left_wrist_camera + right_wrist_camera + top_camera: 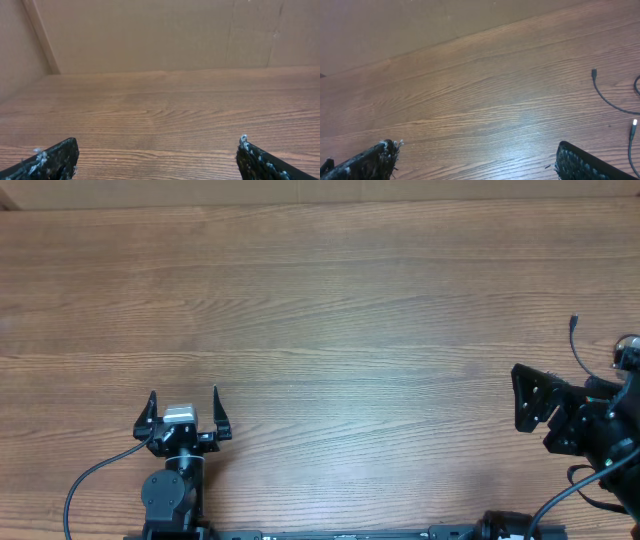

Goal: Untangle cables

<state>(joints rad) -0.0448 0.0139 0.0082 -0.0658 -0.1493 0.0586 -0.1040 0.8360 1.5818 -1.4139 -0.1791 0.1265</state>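
The cables lie at the far right of the table. In the overhead view a thin black cord [578, 345] curves toward the right arm, its small plug end pointing away. The right wrist view shows that cord [602, 94] to the right of my fingers, apart from them. A second cord with a silvery-white tip [634, 123] lies at the frame's edge. How the cords cross is hidden past the frame and under the arm. My right gripper [518, 398] stands open over bare wood. My left gripper [184, 394], near the front edge, is open too, far from the cords.
A wooden table [320, 310] fills the view, with a plain brown wall [150, 35] along its far side. The arms' own thicker black cables [95, 475] trail off near the front edge.
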